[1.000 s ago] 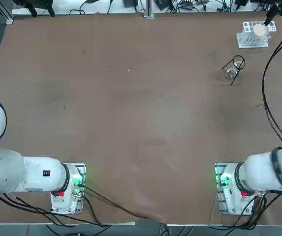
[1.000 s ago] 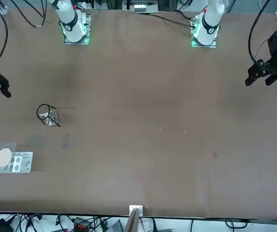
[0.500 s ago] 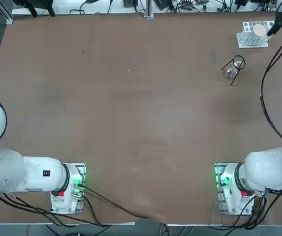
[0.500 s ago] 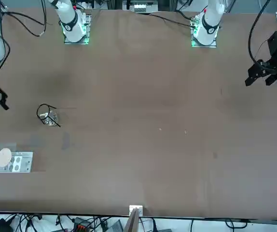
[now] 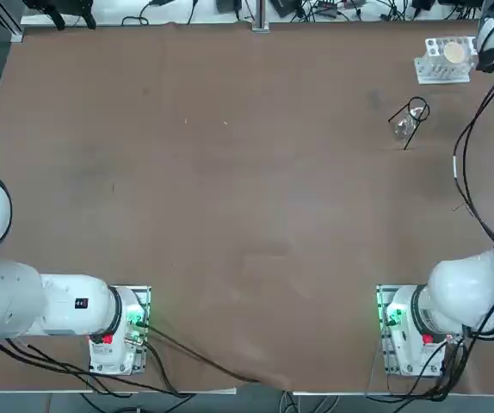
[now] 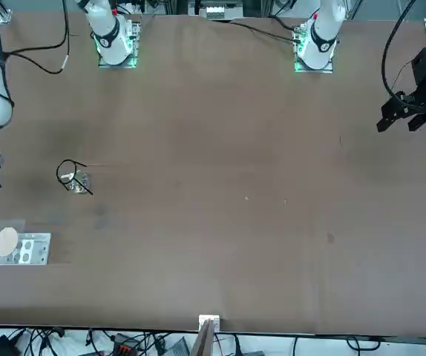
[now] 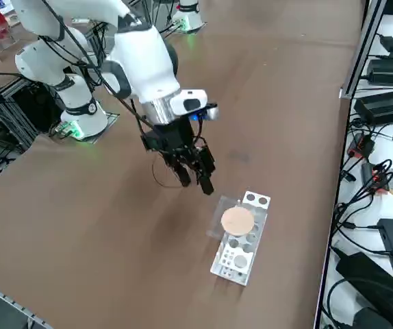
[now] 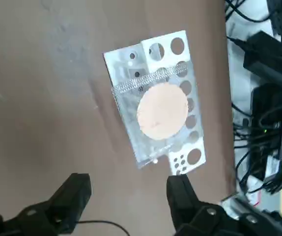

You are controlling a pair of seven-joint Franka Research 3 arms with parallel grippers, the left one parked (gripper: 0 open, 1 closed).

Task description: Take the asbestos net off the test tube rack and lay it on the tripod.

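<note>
Grey wire mesh, the asbestos net (image 8: 126,110) lies over the test tube rack (image 8: 194,156) at the far right, overhanging its near side. It should handle light, thin and bendable, its pale centre (image 8: 162,111) perhaps crumbly, so pinch that free mesh edge. The right gripper (image 8: 129,188) hangs nearby, fingers apart, nothing between them. Nearer and leftward, a clear glassy object (image 6: 82,182) at the tripod (image 6: 59,171) may obstruct laying it down.

A robotics lab: white robot arms (image 7: 145,62), a test tube rack (image 7: 241,250) and trailing cables (image 7: 368,192)
</note>
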